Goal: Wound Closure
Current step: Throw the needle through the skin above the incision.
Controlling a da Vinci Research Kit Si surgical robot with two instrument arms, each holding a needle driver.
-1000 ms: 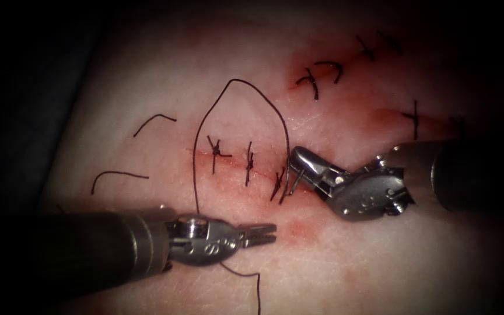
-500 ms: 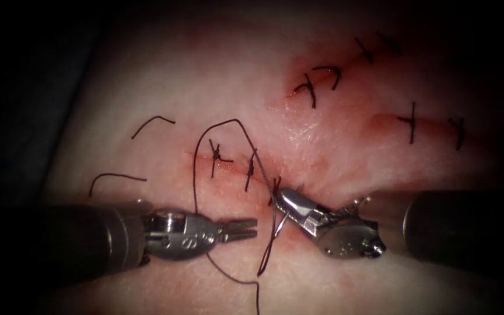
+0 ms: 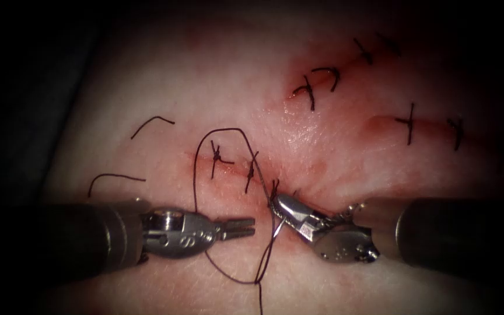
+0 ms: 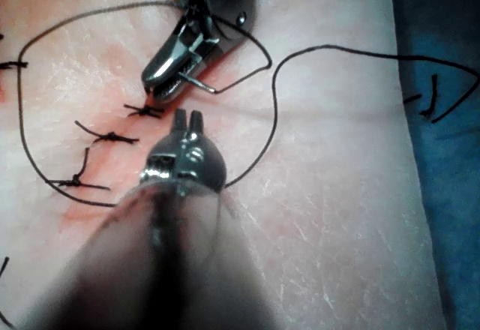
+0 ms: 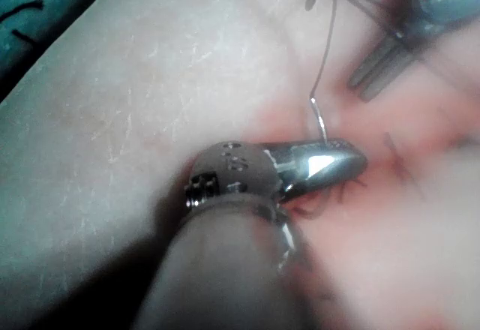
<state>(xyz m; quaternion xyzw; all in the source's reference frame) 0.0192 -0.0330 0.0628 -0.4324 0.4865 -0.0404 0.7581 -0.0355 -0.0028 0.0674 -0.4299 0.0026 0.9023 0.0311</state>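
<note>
The cut point(image 3: 231, 168) in the tissue point(image 3: 147, 81) carries three dark stitches. My right tool point(image 3: 275, 202) lies at the cut's right end, by the third stitch point(image 3: 275, 188), with its jaws shut on the needle point(image 5: 321, 124). The needle's tail end sticks out of the jaws, and its tip is hidden under them. Thread point(image 3: 196, 175) runs from the tail in a loop over the cut and past my left tool point(image 3: 252, 226). That tool lies below the cut, jaws slightly open and holding nothing. Both show in the left wrist view: left tool point(image 4: 187, 118), right tool point(image 4: 161, 80), needle point(image 4: 199, 84).
Two cut ends of thread point(image 3: 153, 122) point(image 3: 115, 177) lie on the tissue left of the cut. Other stitched cuts point(image 3: 313, 84) point(image 3: 410, 122) sit at the upper right. Red fluid point(image 3: 287, 236) stains the tissue around the right tool.
The right tool has moved down and left with the needle, and the thread loop above the cut has shrunk. The left tool has slid slightly left.
</note>
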